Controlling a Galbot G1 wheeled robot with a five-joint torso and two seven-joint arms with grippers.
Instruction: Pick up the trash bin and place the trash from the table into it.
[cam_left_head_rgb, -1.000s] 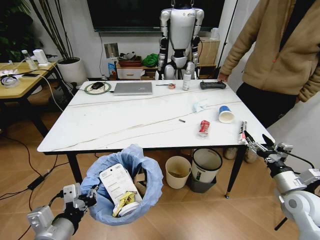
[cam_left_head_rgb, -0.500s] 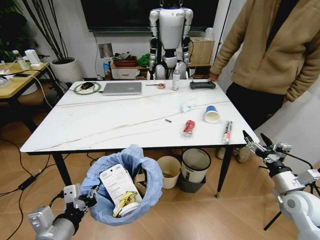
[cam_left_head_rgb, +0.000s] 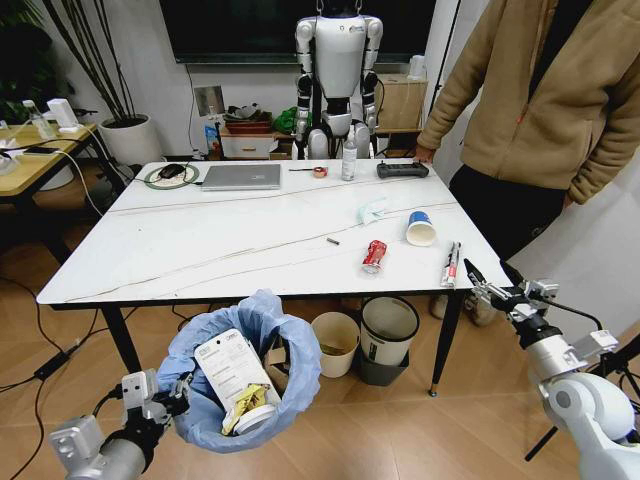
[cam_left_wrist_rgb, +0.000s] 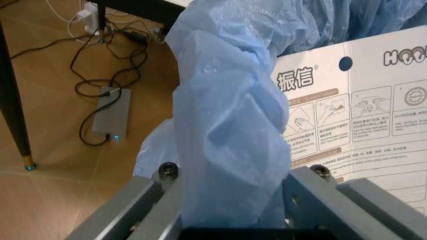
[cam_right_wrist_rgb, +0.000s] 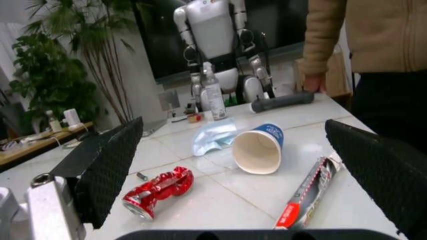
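The trash bin (cam_left_head_rgb: 240, 385), lined with a billowing light-blue bag, hangs low in front of the table (cam_left_head_rgb: 200, 250). My left gripper (cam_left_head_rgb: 180, 392) is shut on its rim. In the left wrist view the bag (cam_left_wrist_rgb: 230, 125) is pinched between the fingers (cam_left_wrist_rgb: 143, 210), beside a white packet (cam_left_wrist_rgb: 360, 100) inside the bin. On the table's right side lie a crushed red can (cam_left_head_rgb: 374, 256), a blue-and-white paper cup (cam_left_head_rgb: 421, 229), a long wrapper (cam_left_head_rgb: 451, 264) and a crumpled pale face mask. My right gripper (cam_left_head_rgb: 490, 285) hovers open just off the table's front right corner, facing the can (cam_right_wrist_rgb: 159, 192) and cup (cam_right_wrist_rgb: 259, 149).
A cream bin (cam_left_head_rgb: 337, 345) and a white bin with a black rim (cam_left_head_rgb: 388, 330) stand under the table. A grey laptop (cam_left_head_rgb: 240, 177), a spray bottle (cam_left_head_rgb: 349, 160) and a dark controller (cam_left_head_rgb: 402, 170) sit at the far edge. A person (cam_left_head_rgb: 540, 100) stands at the right side.
The camera has shifted, so the whole scene sits farther left. My right gripper has edged closer to the table's front right corner. The left gripper still holds the bin.
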